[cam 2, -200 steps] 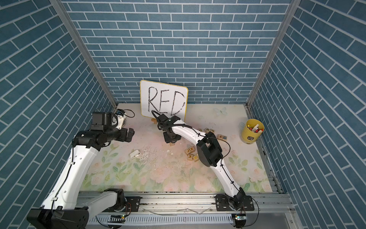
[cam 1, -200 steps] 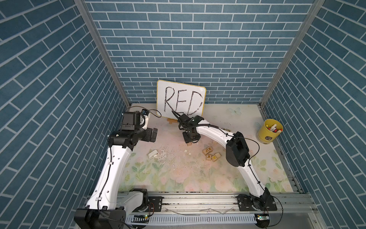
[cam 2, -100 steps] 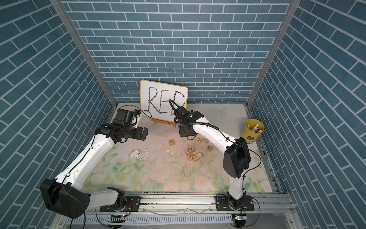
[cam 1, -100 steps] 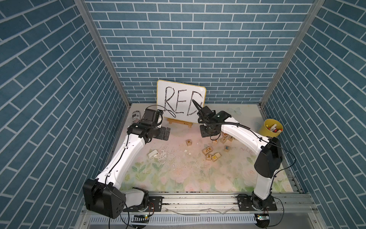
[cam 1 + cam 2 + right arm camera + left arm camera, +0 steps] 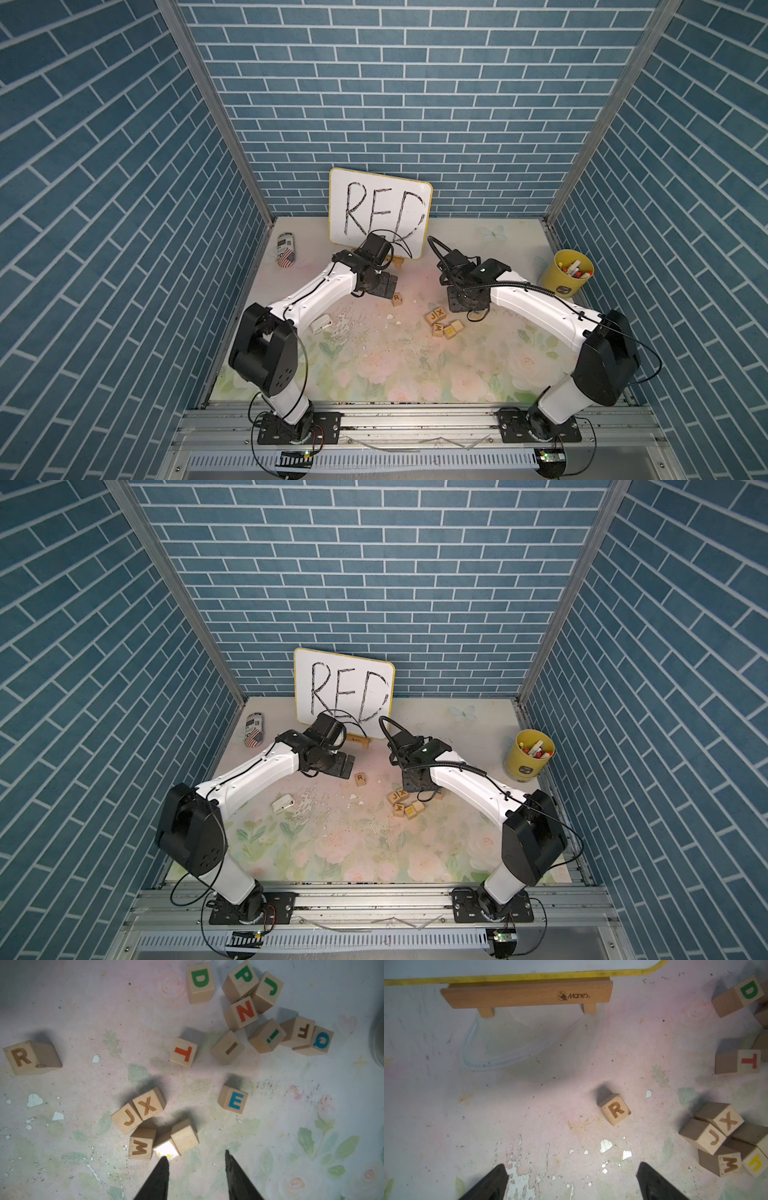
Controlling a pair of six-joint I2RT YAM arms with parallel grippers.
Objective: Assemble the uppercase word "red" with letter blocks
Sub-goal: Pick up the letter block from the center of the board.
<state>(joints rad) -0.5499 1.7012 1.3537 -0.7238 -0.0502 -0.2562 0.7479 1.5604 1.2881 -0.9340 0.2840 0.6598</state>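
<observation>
The R block (image 5: 397,298) (image 5: 614,1109) (image 5: 22,1057) lies alone on the floral mat, its brown letter facing up. My left gripper (image 5: 572,1165) (image 5: 384,286) hovers just left of it, open and empty. In the right wrist view, an E block (image 5: 233,1099) with a blue letter sits a little beyond my right gripper (image 5: 195,1154). The jaws there stand apart over bare mat with nothing between them. Farther off lies the green D block (image 5: 200,980) (image 5: 741,995). In both top views the right arm hides E and D.
The whiteboard (image 5: 380,212) reading RED leans on a wooden stand (image 5: 527,995) at the back. A cluster with J, X and M blocks (image 5: 442,322) lies below and left of my right fingertip area. More lettered blocks (image 5: 243,1013), a yellow cup (image 5: 567,278) and a small white object (image 5: 321,323) lie around.
The right gripper left the R block on the mat and drew back right over the block cluster, its jaws narrowing. The left arm swung in toward the R block.
</observation>
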